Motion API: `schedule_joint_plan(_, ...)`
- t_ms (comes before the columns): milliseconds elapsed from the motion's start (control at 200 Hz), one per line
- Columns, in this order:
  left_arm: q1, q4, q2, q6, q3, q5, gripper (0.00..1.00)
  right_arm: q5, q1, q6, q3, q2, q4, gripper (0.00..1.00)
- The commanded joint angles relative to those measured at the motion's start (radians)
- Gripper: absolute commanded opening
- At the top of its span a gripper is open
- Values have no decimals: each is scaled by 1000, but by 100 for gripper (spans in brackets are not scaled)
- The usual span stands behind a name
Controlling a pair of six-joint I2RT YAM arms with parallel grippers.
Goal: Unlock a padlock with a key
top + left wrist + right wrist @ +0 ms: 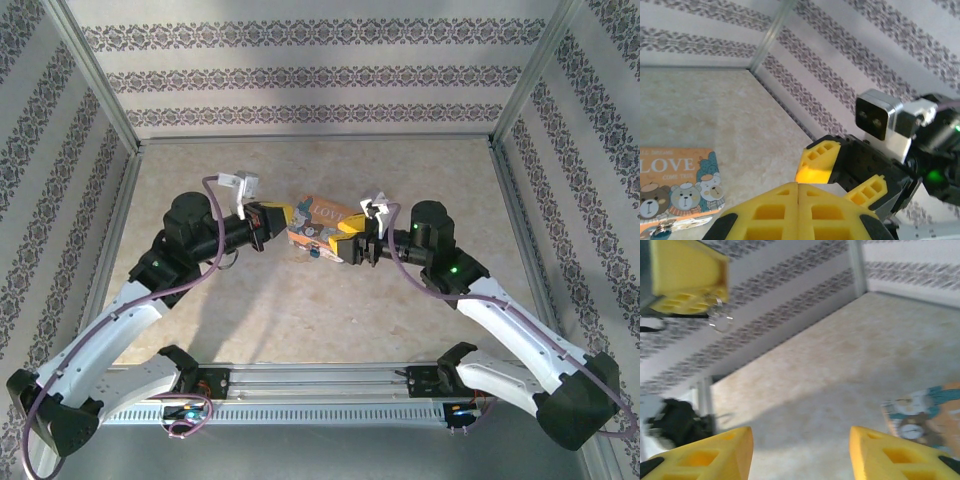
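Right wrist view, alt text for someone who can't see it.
The right gripper is open and empty over the beige table. Upper left, the shut left gripper dangles a small silvery piece, likely the key; the bear-print box sits lower right.

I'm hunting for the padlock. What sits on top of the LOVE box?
A dark-blue piece with silvery metal, likely the padlock, lies at the near edge of the box. The left gripper and right gripper cover its ends.
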Motion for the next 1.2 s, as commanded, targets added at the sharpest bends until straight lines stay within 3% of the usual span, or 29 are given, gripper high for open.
schedule_joint_plan(0, -9, -34, 23, 152, 40, 143, 0, -179, -6, 192, -13, 5, 172, 52)
schedule_joint_plan(435, -9, -9, 99, 166, 86, 301, 0, -255, 41, 293, 46, 103, 308, 39)
schedule_joint_plan(884, -9, 6, 94, 156, 66, 319, 0, -255, 69, 305, 73, 152, 350, 33)
schedule_joint_plan(1194, -9, 21, 89, 148, 56, 319, 0, -265, 77, 308, 81, 171, 349, 22)
